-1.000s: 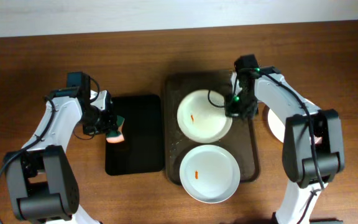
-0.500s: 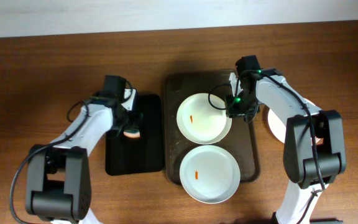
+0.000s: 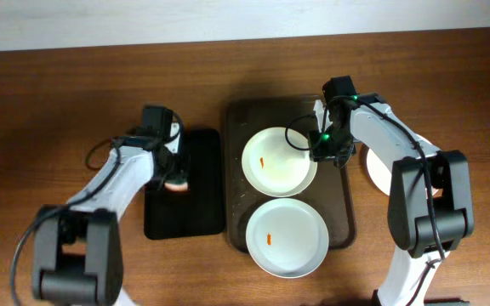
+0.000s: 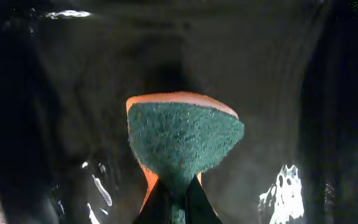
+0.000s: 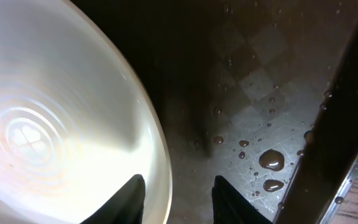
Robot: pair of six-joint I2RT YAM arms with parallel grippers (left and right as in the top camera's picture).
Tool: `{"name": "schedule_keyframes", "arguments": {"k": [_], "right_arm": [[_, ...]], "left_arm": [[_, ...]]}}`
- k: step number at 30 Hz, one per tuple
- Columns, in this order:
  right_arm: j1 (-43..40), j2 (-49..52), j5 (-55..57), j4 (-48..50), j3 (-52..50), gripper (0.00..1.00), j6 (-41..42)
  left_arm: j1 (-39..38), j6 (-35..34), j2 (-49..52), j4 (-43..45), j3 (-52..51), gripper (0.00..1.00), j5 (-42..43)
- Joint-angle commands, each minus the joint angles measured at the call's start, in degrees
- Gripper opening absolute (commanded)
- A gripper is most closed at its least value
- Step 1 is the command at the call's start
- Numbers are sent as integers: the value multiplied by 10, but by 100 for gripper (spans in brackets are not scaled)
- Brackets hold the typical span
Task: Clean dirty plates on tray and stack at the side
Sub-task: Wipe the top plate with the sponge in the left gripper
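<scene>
Two plates (image 3: 286, 236) on tray (image 3: 340, 200), third plate (image 3: 374, 174) beside, left fingers (image 4: 153, 208) clamped on one sponge (image 4: 185, 140), right fingers (image 5: 131, 202) apart astride rim (image 5: 159, 155)

Wooden table (image 3: 41, 93), brown tray (image 3: 238, 119), black tray (image 3: 185, 212), plate (image 3: 376, 170)

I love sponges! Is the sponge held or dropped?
Held. The left gripper is shut on the sponge, pinching it above the black tray.
</scene>
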Motion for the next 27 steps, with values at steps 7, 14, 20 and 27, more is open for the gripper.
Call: {"name": "schedule_keyframes", "arguments": {"k": [7,14,20,27], "right_arm": [[-3,-12,2,39,-34,19,11],[-4,-12,31,57,-61,4,75],[-4,-12,29,57,-61,4,75],[-4,-12,25,49,-61,4,85]], "left_arm": [[-19,-1,35,-161,195,0,120],[-176,-106,75,48,200,0,174],[-231,-217,183,125,200,0,197],[-249,-195,235,62,201,0,26]]}}
